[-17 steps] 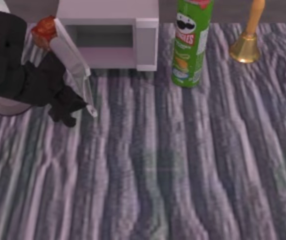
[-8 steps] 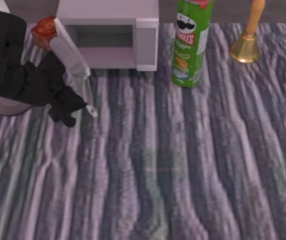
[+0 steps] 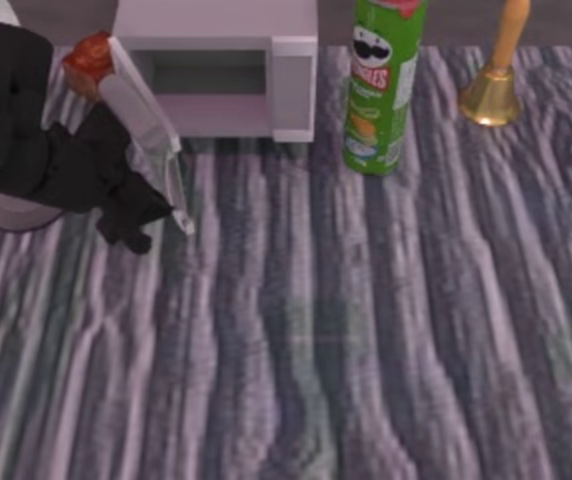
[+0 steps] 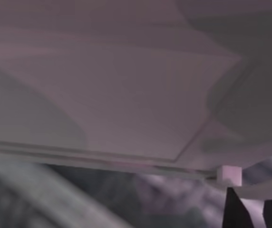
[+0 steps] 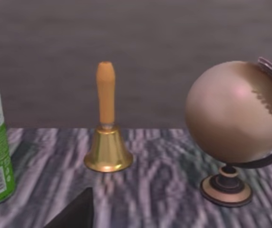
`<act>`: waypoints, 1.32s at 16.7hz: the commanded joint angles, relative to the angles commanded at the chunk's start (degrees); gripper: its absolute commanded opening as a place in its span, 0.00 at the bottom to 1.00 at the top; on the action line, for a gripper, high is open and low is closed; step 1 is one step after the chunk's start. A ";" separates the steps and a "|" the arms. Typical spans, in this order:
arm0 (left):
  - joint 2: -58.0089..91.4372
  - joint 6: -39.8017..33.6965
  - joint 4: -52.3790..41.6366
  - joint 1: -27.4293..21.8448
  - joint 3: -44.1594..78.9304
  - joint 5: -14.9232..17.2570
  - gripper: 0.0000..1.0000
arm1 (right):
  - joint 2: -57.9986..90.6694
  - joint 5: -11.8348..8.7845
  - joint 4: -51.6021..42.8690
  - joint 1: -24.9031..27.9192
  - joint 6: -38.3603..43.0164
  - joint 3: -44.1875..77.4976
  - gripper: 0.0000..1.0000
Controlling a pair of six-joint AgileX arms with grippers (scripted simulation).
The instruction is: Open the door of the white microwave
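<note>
Soft, even light is falling across the whole scene, with a faint pinkish-grey wash lying over every surface. No glare is showing anywhere, and no view is dark. In the top view the white microwave [image 3: 216, 65] is casting a thin dark band onto the table [image 3: 366, 340] along its near edge, and its open cavity is sitting in shade. The left wrist view is showing broad soft-edged shadows crossing the door [image 4: 107, 95]. In the right wrist view the bell [image 5: 107, 147] is gleaming gently, and the globe [image 5: 236, 111] is carrying a pale highlight.
</note>
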 joint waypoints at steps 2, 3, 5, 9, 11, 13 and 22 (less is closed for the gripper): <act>0.00 0.00 0.00 0.00 0.00 0.00 0.00 | 0.00 0.00 0.00 0.00 0.00 0.00 1.00; 0.00 0.00 0.00 0.00 0.00 0.00 0.00 | 0.00 0.00 0.00 0.00 0.00 0.00 1.00; 0.00 0.00 0.00 0.00 0.00 0.00 0.00 | 0.00 0.00 0.00 0.00 0.00 0.00 1.00; 0.15 0.67 -0.71 0.07 -0.08 0.56 0.00 | 0.00 0.00 0.00 0.00 0.00 0.00 1.00; 0.35 2.38 -1.58 0.71 0.48 1.25 0.00 | 0.00 0.00 0.00 0.00 0.00 0.00 1.00; 0.42 4.18 -2.44 1.39 1.07 2.00 0.00 | 0.00 0.00 0.00 0.00 0.00 0.00 1.00; 0.70 5.38 -3.35 1.95 1.26 2.47 0.00 | 0.00 0.00 0.00 0.00 0.00 0.00 1.00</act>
